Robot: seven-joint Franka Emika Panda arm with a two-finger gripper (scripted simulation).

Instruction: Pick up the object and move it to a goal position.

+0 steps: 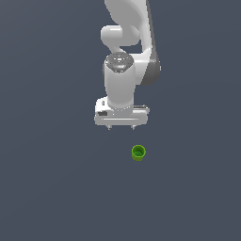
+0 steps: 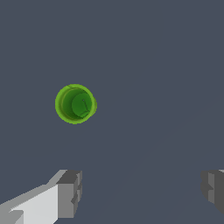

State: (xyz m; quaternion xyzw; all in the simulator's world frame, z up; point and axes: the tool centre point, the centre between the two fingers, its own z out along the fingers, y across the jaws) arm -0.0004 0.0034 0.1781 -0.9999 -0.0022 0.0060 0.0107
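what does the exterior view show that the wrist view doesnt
Only the exterior view shows the white arm itself, and that the tool hangs apart from the green cup, which sits toward the exterior view's right of it.

Only the wrist view looks straight down into the cup, showing its darker green inside and bright rim, and shows the grey fingertips up close, spread wide with nothing between them.

Both show the upright cup, untouched on the plain dark floor, and the open tool.
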